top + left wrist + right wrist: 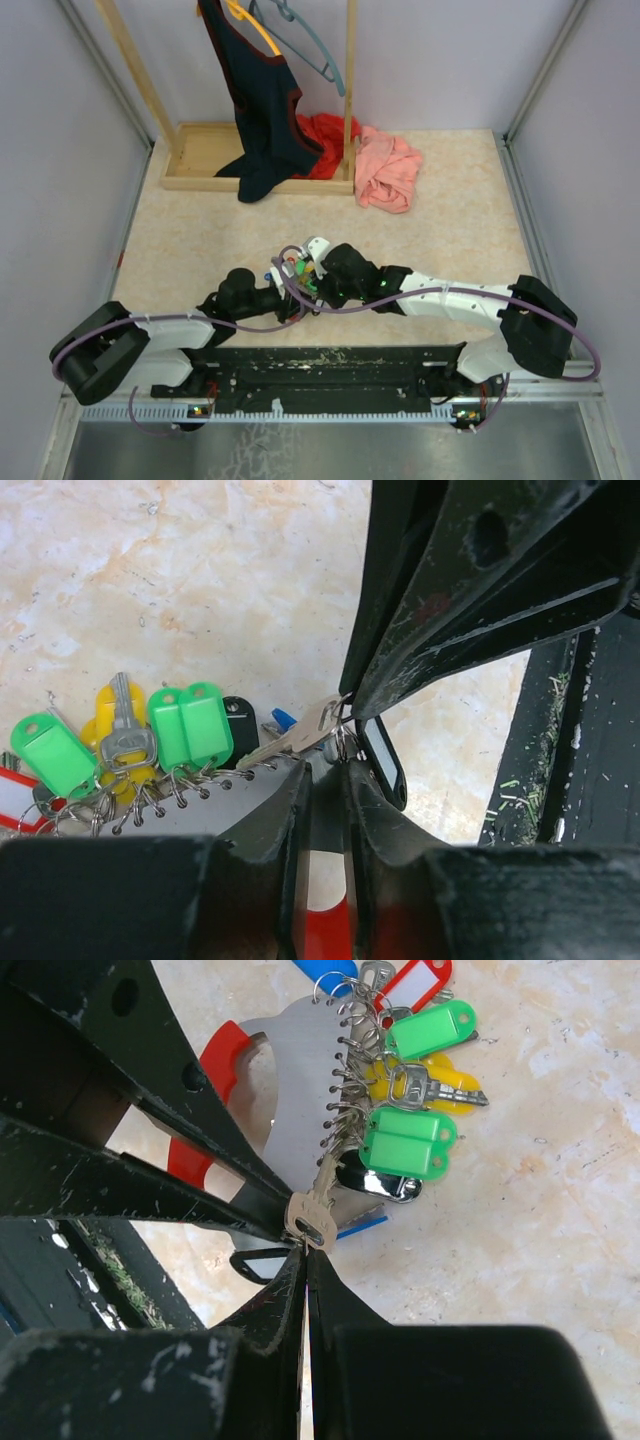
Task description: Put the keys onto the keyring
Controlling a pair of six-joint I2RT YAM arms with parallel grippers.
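Right end effector (pixel 305 1248) pinches key (pixel 318 1192) against keyring (pixel 290 1080).

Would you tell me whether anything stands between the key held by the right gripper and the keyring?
Nothing visible does. The silver key in the right gripper reaches the wire coils of the keyring, beside the green tag.

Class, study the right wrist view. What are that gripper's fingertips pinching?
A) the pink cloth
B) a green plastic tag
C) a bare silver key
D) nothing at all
C: the right gripper is shut on the head of a silver key, whose blade points up toward the small rings of the keyring.
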